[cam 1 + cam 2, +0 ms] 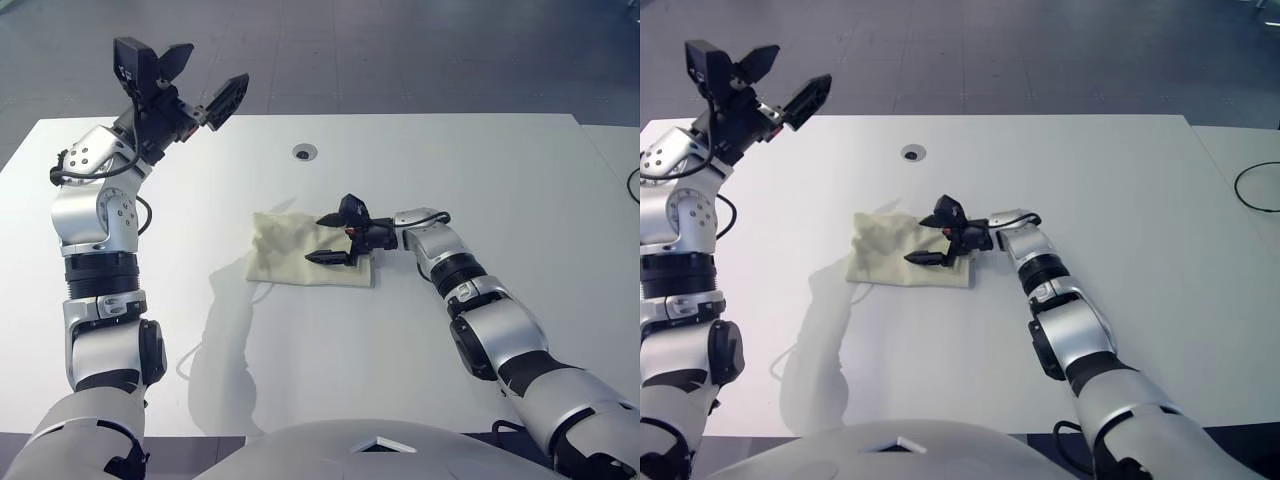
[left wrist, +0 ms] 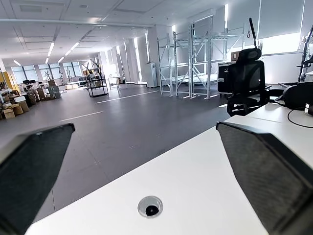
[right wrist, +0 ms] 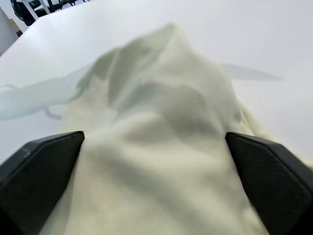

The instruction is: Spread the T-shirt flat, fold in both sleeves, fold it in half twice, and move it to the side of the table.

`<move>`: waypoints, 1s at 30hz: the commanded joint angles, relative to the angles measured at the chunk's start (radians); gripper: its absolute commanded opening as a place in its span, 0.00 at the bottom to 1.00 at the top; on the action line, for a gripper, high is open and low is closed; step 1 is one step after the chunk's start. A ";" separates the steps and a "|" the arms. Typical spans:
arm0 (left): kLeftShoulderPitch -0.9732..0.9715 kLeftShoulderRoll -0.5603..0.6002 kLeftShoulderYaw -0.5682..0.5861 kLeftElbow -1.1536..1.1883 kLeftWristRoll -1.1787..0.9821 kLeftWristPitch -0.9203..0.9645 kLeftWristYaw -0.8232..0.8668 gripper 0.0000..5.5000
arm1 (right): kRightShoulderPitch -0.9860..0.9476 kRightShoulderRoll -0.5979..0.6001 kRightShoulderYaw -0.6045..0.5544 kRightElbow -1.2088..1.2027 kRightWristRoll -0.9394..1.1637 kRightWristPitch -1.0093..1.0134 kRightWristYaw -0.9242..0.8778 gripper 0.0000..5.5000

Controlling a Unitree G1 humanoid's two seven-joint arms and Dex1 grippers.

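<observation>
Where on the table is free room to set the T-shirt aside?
Bare: the far right part of the table, beyond the right gripper, and between the T-shirt and the near edge. Crowded: the shirt's right end, under that open gripper, and the left side, where the left gripper is raised.

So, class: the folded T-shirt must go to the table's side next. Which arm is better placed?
Probably the right. The right gripper sits open, low over the T-shirt's right edge. The left gripper, also open, is raised high over the table's far left, apart from the cloth.
</observation>
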 commanded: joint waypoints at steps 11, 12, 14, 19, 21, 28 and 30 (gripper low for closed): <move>0.029 -0.004 0.007 -0.018 0.034 -0.032 0.066 0.98 | 0.299 -0.235 -0.166 0.197 -0.045 -0.149 -0.526 0.98; 0.056 -0.009 0.009 -0.051 0.035 -0.023 0.085 0.98 | 0.321 -0.232 -0.209 0.204 -0.011 -0.114 -0.590 0.98; 0.098 -0.024 0.003 -0.110 0.043 0.005 0.140 0.98 | 0.387 -0.223 -0.275 0.199 0.036 -0.081 -0.694 0.98; 0.243 -0.071 0.007 -0.305 0.067 0.100 0.316 0.98 | 0.482 -0.178 -0.339 0.177 0.083 0.006 -0.897 0.98; 0.295 -0.093 0.014 -0.378 0.072 0.139 0.381 0.98 | 0.484 -0.167 -0.346 0.156 0.085 0.041 -0.966 0.98; 0.368 -0.175 0.009 -0.480 0.159 0.256 0.636 0.98 | 0.501 -0.134 -0.375 -0.194 0.107 0.113 -1.148 0.98; 0.388 -0.200 0.010 -0.515 0.189 0.277 0.702 0.98 | 0.527 -0.127 -0.394 -0.500 0.127 0.136 -1.191 0.98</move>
